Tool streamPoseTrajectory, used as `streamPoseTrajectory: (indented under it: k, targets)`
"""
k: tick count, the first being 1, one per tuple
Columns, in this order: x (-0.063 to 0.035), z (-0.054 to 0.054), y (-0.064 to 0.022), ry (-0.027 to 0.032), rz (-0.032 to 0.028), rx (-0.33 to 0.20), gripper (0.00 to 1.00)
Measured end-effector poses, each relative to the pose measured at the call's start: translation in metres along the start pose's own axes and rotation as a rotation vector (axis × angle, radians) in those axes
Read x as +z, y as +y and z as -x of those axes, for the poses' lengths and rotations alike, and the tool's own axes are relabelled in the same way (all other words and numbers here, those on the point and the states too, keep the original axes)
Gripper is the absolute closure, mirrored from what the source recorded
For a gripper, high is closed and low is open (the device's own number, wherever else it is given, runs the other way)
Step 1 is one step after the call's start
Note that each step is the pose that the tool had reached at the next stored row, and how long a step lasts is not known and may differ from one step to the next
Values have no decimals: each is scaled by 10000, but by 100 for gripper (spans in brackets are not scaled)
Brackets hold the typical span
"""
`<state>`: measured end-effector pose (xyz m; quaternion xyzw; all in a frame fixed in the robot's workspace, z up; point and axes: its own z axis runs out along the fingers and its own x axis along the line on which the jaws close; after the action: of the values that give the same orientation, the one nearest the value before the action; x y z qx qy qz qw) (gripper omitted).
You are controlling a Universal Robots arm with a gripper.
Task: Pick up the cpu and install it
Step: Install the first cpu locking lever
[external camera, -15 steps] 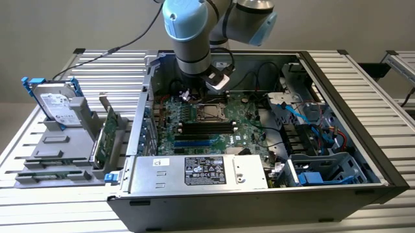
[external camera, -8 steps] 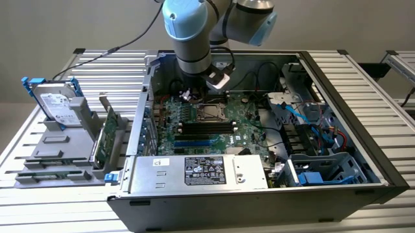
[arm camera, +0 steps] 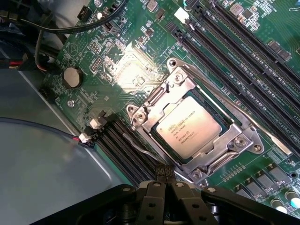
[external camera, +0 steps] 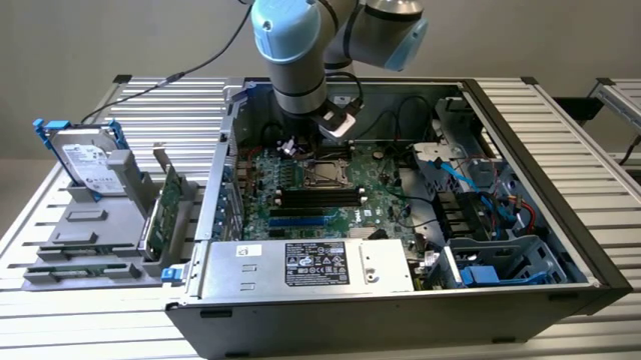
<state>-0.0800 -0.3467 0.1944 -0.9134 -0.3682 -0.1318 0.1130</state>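
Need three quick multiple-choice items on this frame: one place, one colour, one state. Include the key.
1. Where does the cpu sit?
A) in the motherboard socket
B) outside the case
C) held in the air

2. Hard drive bracket colour?
A) red
B) blue
C) yellow

3. End effector state?
A) open
B) shut, empty
C) shut on a cable

Key:
1A, the chip lies inside the socket's metal frame.
2B, blue edges flank the drive.
3B, its fingers meet with nothing between.

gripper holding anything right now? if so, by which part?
Nothing. The gripper is shut and empty; the cpu lies in the socket, apart from it.
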Motion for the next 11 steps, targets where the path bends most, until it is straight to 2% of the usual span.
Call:
streamPoseTrajectory:
  k: [11]
  targets:
    - [8,-30,22,0,1,0,89]
